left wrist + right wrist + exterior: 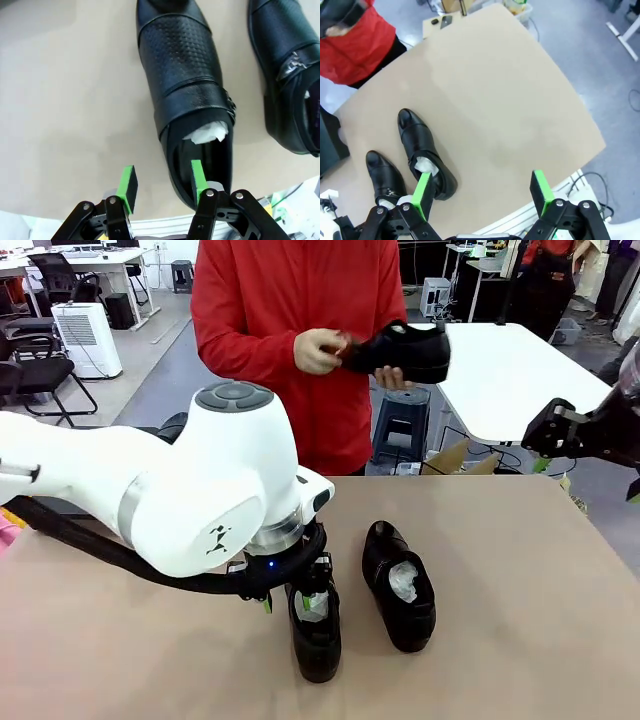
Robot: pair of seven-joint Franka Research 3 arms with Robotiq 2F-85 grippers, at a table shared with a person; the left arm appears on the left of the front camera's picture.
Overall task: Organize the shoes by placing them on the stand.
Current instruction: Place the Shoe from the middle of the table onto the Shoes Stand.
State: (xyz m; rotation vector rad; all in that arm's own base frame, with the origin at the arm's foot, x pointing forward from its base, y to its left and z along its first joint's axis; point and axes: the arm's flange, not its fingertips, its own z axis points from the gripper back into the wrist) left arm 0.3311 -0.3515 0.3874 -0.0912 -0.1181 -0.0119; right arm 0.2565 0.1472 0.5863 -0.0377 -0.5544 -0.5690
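Black shoes [410, 620] parallel on table [520, 580], toes pointing toward person [300, 300]

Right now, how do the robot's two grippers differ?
The left gripper is low at a shoe on the table, one finger over its opening, one outside; the right gripper hangs high, empty. The left's jaws stand narrower; the right's stand wide. Both have green pads.

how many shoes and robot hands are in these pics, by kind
shoes set down: 3
shoe held up: 1
robot hands, left hand and right hand: 2
total: 6
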